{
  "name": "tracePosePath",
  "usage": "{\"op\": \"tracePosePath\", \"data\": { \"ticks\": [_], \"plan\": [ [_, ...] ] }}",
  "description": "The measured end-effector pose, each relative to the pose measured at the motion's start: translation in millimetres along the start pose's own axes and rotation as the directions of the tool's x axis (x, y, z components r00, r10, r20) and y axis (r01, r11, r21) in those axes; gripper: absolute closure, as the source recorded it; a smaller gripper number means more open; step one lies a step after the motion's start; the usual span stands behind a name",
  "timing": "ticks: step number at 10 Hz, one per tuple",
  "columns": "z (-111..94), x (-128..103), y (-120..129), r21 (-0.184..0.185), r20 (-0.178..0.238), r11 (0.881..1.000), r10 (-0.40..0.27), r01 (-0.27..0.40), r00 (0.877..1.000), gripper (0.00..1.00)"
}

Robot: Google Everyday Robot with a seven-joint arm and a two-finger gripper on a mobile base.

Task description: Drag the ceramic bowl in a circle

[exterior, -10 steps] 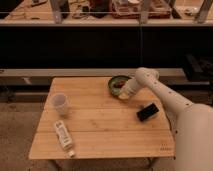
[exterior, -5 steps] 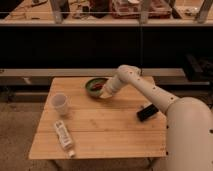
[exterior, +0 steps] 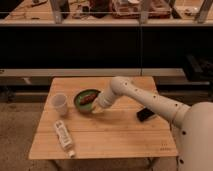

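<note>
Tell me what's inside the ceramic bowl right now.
Reddish-brown bits lie in the ceramic bowl. The gripper sits over its right rim, hiding whatever is there.

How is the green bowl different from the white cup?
The bowl is dark green; the cup is white. The bowl is wide and low; the cup is narrower and taller. The bowl has brownish bits inside; what is in the cup cannot be seen. The robot's pincer grips the bowl's rim on the side away from the cup; nothing touches the cup. The cup sits upright on the wooden table; the bowl is held tilted.
</note>
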Motion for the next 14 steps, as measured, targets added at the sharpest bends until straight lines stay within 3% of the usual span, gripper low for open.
{"op": "tracePosePath", "data": {
  "ticks": [2, 3, 6, 8, 9, 12, 14],
  "plan": [
    [-10.1, 26.5, 38.2, -0.02, -0.028, 0.996, 0.082, -0.083, 0.996, 0.93],
    [-21.3, 44.0, 52.7, -0.006, -0.047, 0.99, 0.141, -0.141, 0.989, 0.93],
    [-64.7, 103.5, 73.9, 0.098, -0.112, 0.951, 0.304, -0.294, 0.946, 0.93],
    [-91.9, 142.8, 55.7, 0.192, -0.136, 0.917, 0.377, -0.349, 0.916, 0.93],
    [-96.5, 156.3, 42.8, 0.218, -0.137, 0.907, 0.395, -0.361, 0.908, 0.93],
    [-89.1, 181.5, -11.0, 0.261, -0.135, 0.895, 0.405, -0.362, 0.904, 0.93],
    [-86.0, 186.4, -49.2, 0.283, -0.141, 0.897, 0.389, -0.339, 0.911, 0.93]
  ]
}}
